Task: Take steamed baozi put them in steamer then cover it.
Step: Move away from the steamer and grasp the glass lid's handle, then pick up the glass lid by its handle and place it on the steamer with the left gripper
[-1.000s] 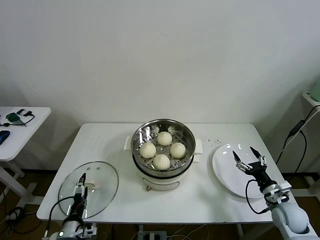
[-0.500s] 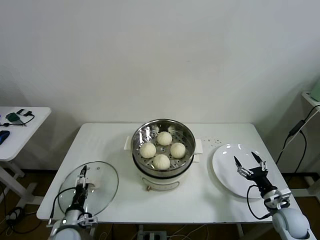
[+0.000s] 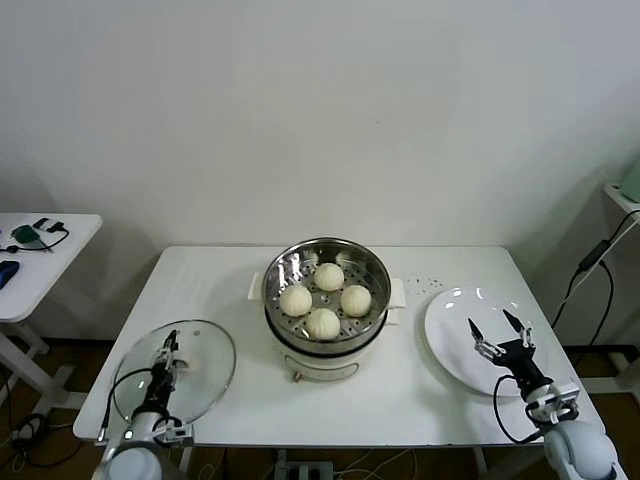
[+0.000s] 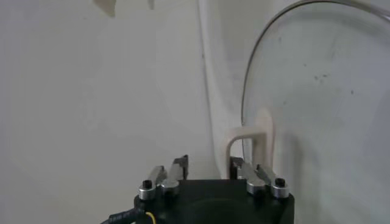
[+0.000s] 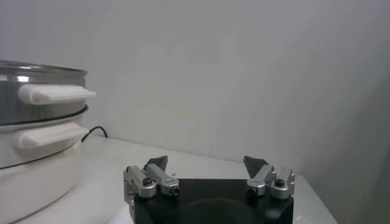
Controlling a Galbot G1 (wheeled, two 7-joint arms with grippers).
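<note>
At the near edge of the white table [image 3: 420, 400], the left gripper [image 3: 168, 350] is hovering over the near part of the glass cover [image 3: 176, 368]. Its fingers are spread apart and are holding nothing. In the left wrist view the gripper [image 4: 207, 167] is showing its two open fingers, and the bar of the cover's white handle is standing between them, close to one finger; I cannot tell if it is touching. The cover is lying flat on the table, at the near left corner, well apart from the steamer [image 3: 327, 310].

On the other side, the right gripper [image 3: 502, 333] is also wide open and empty. It is hanging above the near part of the white plate [image 3: 455, 330], which is lying at the right side of the table. In the right wrist view the gripper [image 5: 207, 165] is pointing along the table, with the steamer [image 5: 36, 140] and its white side handles at the edge of the picture.

Farther back, in the middle of the table, the steamer is standing uncovered. The four steamed baozi [image 3: 323, 323] are sitting inside it on the perforated tray, close together in a diamond shape. Behind the table a plain white wall [image 3: 320, 120] is rising.
</note>
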